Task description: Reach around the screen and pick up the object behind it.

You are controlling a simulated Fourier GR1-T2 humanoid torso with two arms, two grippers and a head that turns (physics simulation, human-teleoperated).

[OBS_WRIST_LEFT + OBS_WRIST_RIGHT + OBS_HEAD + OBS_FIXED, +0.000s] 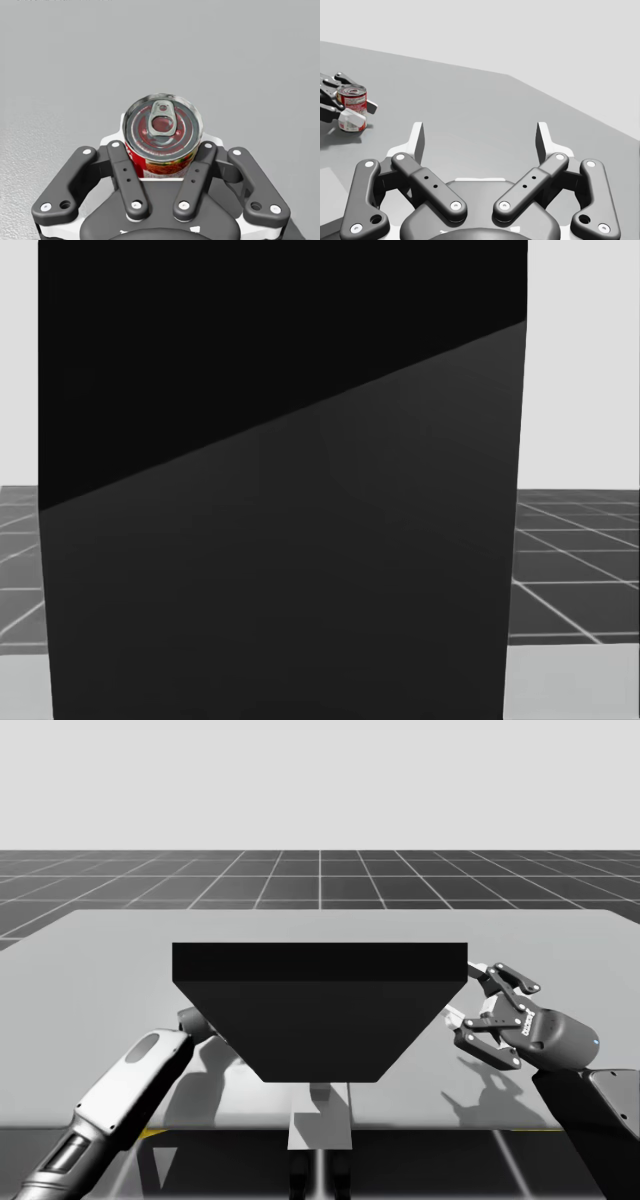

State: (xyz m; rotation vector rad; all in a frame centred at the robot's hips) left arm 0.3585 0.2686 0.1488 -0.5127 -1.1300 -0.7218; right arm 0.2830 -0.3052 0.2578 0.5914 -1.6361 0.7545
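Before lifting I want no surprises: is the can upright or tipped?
Upright. The red metal can with a silver pull-tab lid stands on its base on the grey table, between the fingers of the left gripper.

A dark screen (320,1020) stands across the grey table (100,950), with my left arm (130,1085) passing behind the screen's left edge and my right gripper (468,995) (its fingers spread wide apart) just beside the screen's upper right corner, pointing towards it.
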